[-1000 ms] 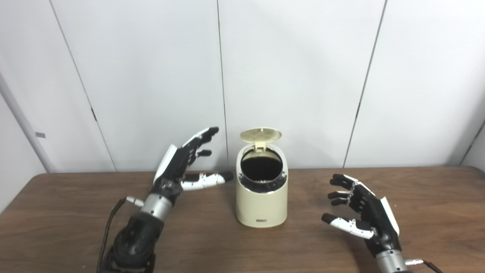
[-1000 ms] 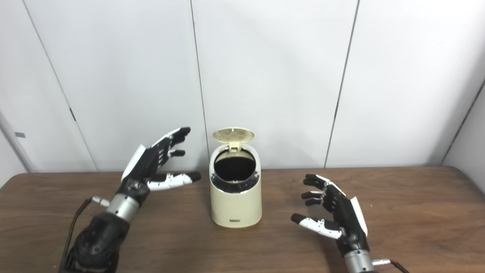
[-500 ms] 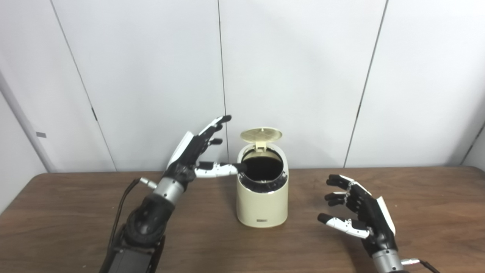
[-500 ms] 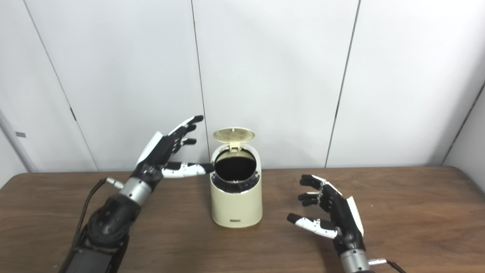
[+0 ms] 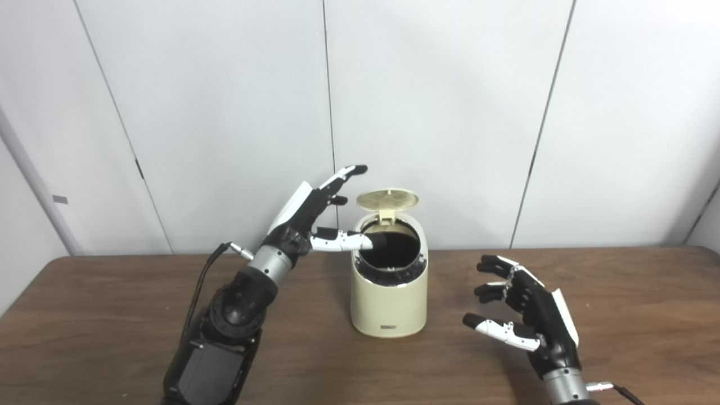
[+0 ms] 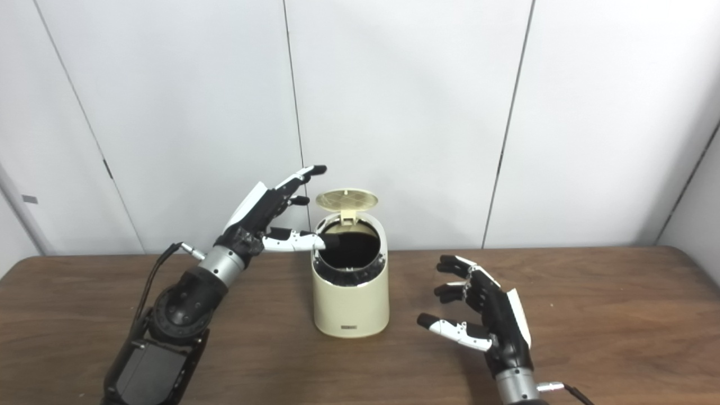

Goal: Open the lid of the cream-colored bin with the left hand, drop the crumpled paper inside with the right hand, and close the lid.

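Left hand of ours is open and empty beside the raised lid, its thumb over the bin's mouth.
We judge closing comes next: we press the lid down from above, gently. Our right hand waits open. The cream-colored bin stands mid-table, toward the far edge; we see no paper.

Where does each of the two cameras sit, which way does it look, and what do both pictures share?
Left eye view: on the robot's head, looking forward and down at the table; the bin stands right of picture centre; both arms rise from the bottom edge.
Right eye view: beside it, a little to the right, facing the same way; the bin appears left of centre.
Shared: the open lid, the left hand open by the rim, the right hand open and empty, white wall panels behind.
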Robot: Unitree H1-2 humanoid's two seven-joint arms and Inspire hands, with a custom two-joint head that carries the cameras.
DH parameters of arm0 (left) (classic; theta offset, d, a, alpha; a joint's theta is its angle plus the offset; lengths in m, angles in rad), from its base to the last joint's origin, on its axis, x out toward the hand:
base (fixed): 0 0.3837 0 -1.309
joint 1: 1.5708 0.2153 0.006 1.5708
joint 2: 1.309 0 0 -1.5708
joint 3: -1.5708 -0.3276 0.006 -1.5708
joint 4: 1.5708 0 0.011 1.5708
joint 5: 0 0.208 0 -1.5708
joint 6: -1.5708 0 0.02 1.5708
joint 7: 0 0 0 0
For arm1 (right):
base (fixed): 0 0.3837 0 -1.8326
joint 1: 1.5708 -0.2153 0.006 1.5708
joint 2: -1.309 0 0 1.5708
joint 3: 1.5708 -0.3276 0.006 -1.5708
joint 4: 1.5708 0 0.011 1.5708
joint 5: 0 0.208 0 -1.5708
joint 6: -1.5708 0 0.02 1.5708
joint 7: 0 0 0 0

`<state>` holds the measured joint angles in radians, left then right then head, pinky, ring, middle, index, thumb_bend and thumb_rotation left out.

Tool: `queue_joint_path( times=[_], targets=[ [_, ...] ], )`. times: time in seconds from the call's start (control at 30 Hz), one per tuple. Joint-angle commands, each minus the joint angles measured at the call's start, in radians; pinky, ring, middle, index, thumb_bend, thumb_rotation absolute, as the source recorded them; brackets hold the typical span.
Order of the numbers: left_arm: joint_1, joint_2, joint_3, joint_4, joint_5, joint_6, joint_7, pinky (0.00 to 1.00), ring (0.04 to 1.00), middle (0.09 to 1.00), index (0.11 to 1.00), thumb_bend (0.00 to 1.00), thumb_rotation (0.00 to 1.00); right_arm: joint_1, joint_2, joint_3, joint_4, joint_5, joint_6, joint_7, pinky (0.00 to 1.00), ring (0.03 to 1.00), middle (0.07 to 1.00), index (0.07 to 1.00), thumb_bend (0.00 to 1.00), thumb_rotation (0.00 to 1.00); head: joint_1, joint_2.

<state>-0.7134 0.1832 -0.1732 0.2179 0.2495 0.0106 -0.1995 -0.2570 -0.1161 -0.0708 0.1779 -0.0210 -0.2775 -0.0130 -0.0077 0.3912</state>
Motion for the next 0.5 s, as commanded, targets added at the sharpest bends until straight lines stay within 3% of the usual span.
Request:
queue_joint_path(
  times=[0.0,0.17,0.3,0.47],
  targets=[
    [-0.066,0.010,-0.005,-0.012,0.016,-0.047,0.008,0.87,0.975,0.963,0.936,1.00,0.37,-0.032,-0.003,-0.005,-0.027,0.004,-0.023,-0.006,0.51,0.571,0.733,0.725,0.76,0.17,0.000,-0.001],
    [-0.073,0.026,-0.032,-0.017,0.057,-0.072,-0.003,0.89,0.950,0.915,0.891,0.98,0.38,-0.032,0.000,-0.007,-0.033,0.001,-0.010,-0.012,0.51,0.579,0.734,0.727,0.75,0.17,-0.001,0.000],
    [-0.073,0.042,-0.055,-0.038,0.113,-0.064,-0.003,0.84,0.917,0.864,0.833,0.98,0.41,-0.034,0.001,-0.007,-0.028,0.005,-0.020,-0.012,0.51,0.584,0.733,0.727,0.75,0.18,-0.003,0.001],
    [-0.067,0.050,-0.058,-0.061,0.123,-0.043,-0.024,0.89,0.954,0.833,0.795,0.99,0.42,-0.035,0.002,-0.005,-0.027,0.004,-0.023,-0.017,0.50,0.583,0.733,0.725,0.75,0.18,-0.006,0.002]
  ],
)
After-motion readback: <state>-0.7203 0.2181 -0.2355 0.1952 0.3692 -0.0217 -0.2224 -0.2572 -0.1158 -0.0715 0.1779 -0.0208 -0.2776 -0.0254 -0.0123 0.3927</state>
